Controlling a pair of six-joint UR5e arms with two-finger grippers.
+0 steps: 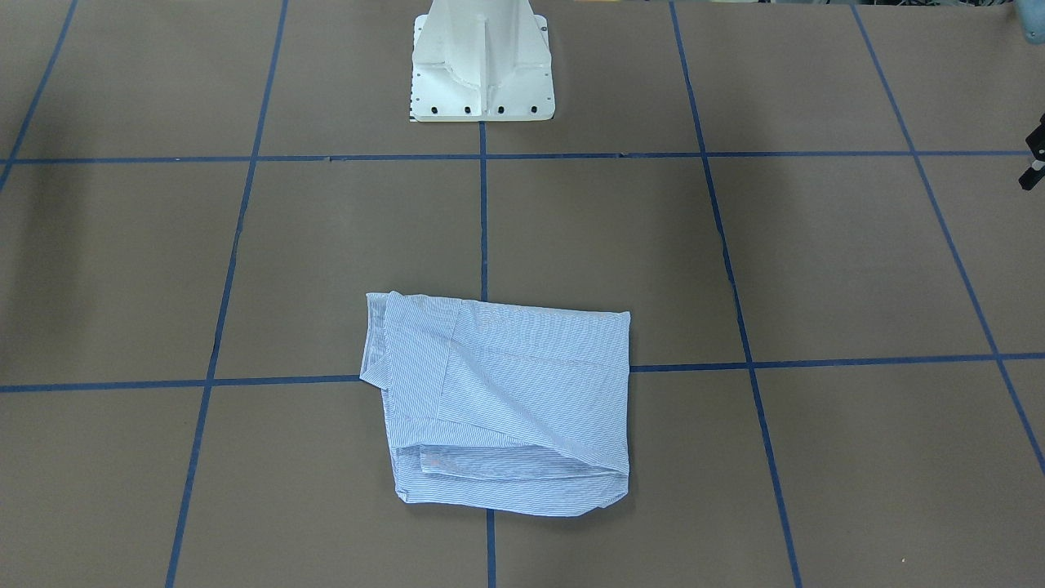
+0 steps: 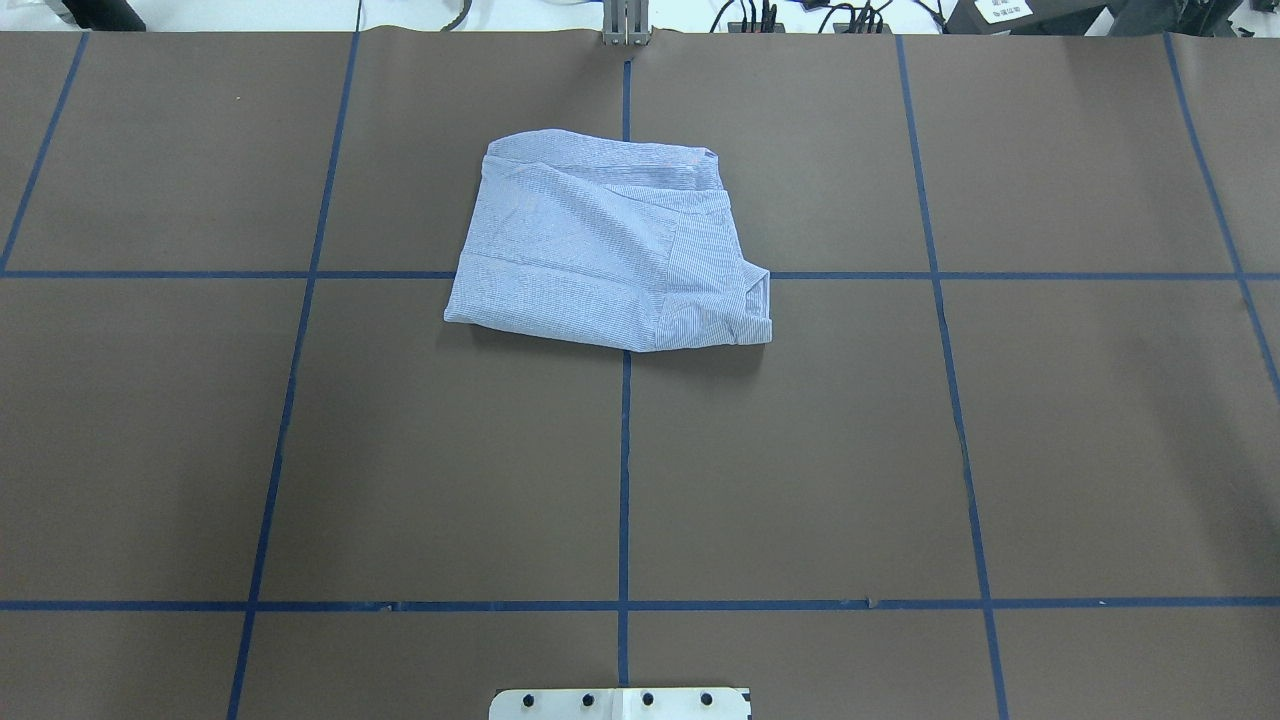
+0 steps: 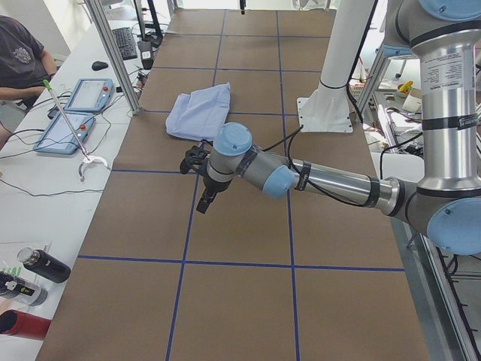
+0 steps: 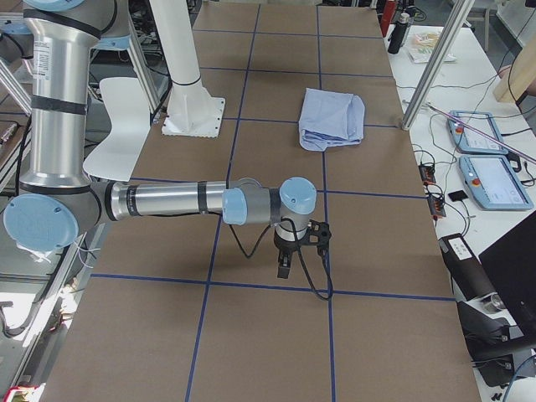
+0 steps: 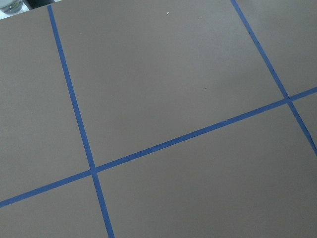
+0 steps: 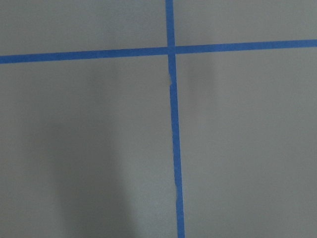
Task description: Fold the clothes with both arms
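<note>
1. The shirt (image 2: 600, 250) is lying on the table (image 2: 800, 450), sitting right over a crossing of the tape lines (image 2: 625, 450), across from the base (image 1: 482, 73).
2. The left arm (image 3: 331, 180) is reaching over the table's left part, with the left gripper (image 3: 203, 204) hanging well apart from the shirt, not touching it.
3. The right arm (image 4: 167, 201) is reaching over the right part, with the right gripper (image 4: 283, 268) hanging well apart from the shirt.

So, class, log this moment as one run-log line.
shirt: folded, lying free on table | left gripper: clear of shirt, jaws unreadable | right gripper: same
</note>
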